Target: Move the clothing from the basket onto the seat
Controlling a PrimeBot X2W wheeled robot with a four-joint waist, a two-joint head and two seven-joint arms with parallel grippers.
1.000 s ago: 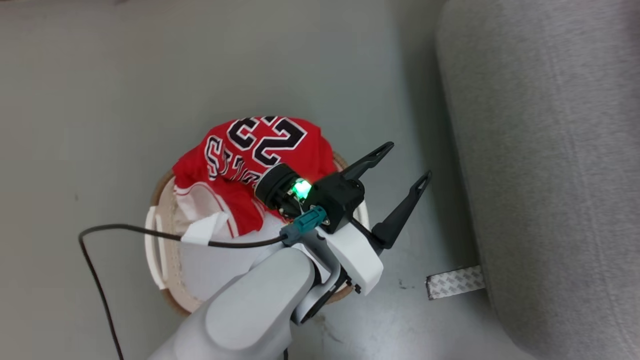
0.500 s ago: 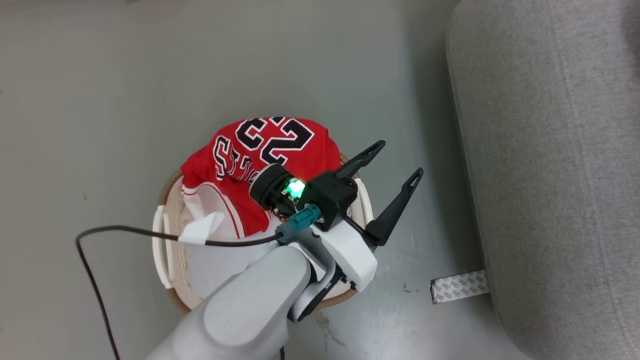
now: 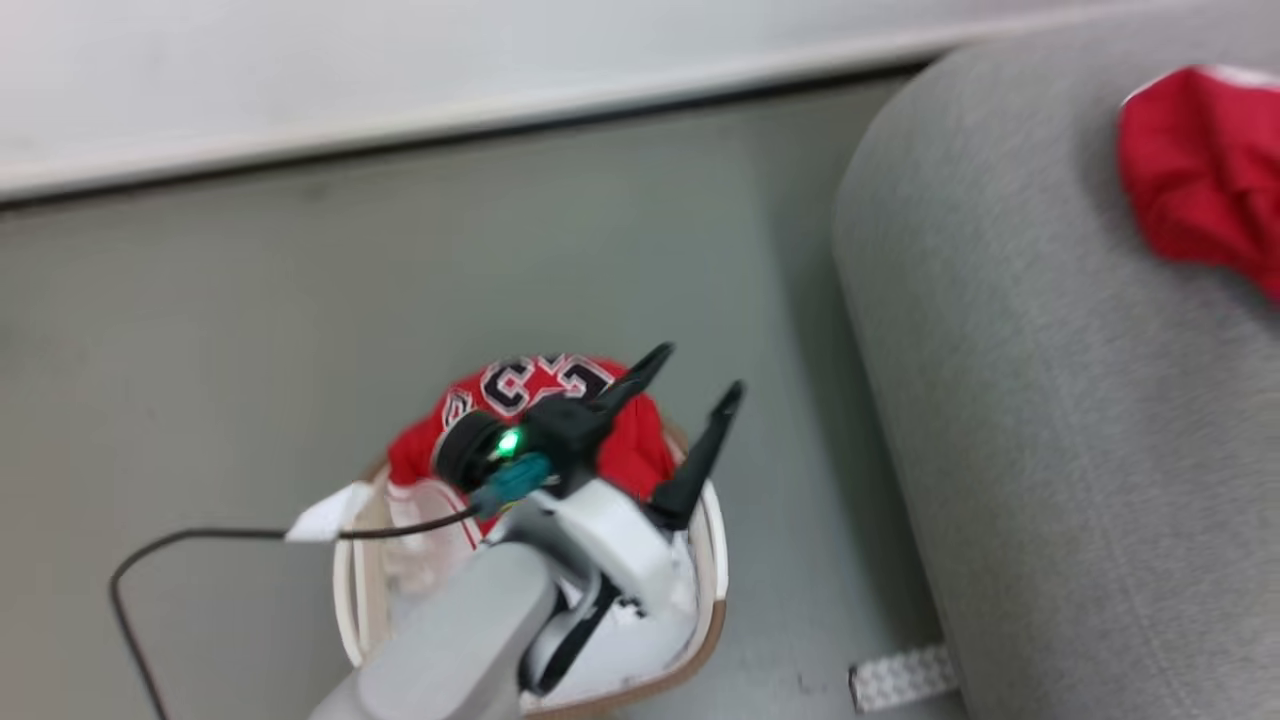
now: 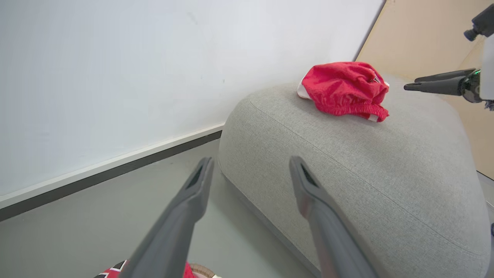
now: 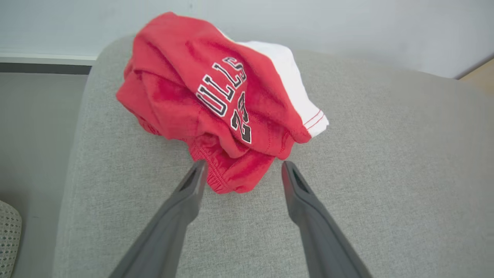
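Left pincer gaped empty above the jersey in the basket; right pincer spread empty near shorts on the sofa.

We've got a grey-green floor running up to the wall's baseboard across the top of the head view. Sitting straight on it, bottom centre, is the cream laundry basket with a red 23 jersey heaped inside. A short patterned tape strip is stuck flat at the bottom, touching the grey sofa that takes up the right side. On the sofa's top, upper right corner, we see crumpled red BULLS shorts.
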